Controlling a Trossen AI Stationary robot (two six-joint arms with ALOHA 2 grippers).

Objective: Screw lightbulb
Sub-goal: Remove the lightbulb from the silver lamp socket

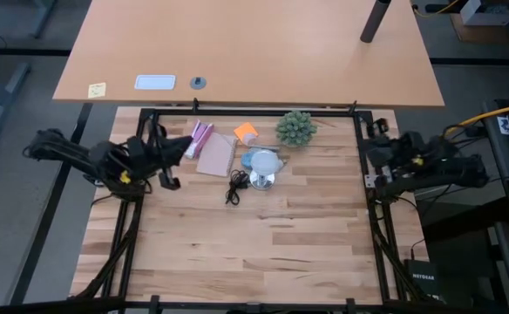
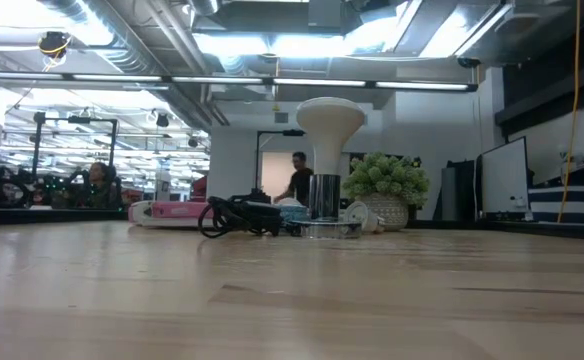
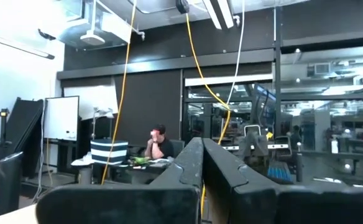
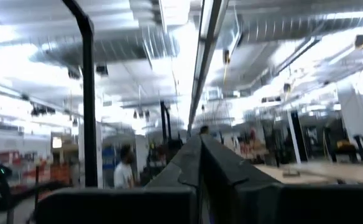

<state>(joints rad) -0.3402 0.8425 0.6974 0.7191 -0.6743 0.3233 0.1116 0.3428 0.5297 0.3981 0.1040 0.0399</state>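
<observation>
The lightbulb (image 2: pixel 330 122), a frosted white globe on a narrower neck, stands upright on a shiny socket (image 2: pixel 324 196) in the middle of the table's far half. From above, the lightbulb (image 1: pixel 259 160) sits on the silver socket base (image 1: pixel 261 180). My left gripper (image 3: pixel 201 144) is shut with nothing in it, raised at the table's left edge (image 1: pixel 178 146) and pointing up into the room. My right gripper (image 4: pixel 200 142) is likewise shut on nothing, raised at the right edge (image 1: pixel 372 166). Both are well away from the bulb.
A green spiky ball plant (image 1: pixel 295 128), an orange piece (image 1: pixel 246 133) and pink packets (image 1: pixel 204 148) lie around the bulb. A black cord (image 1: pixel 234 188) coils on its near side. A black frame (image 1: pixel 254 112) borders the table. People sit in the room behind.
</observation>
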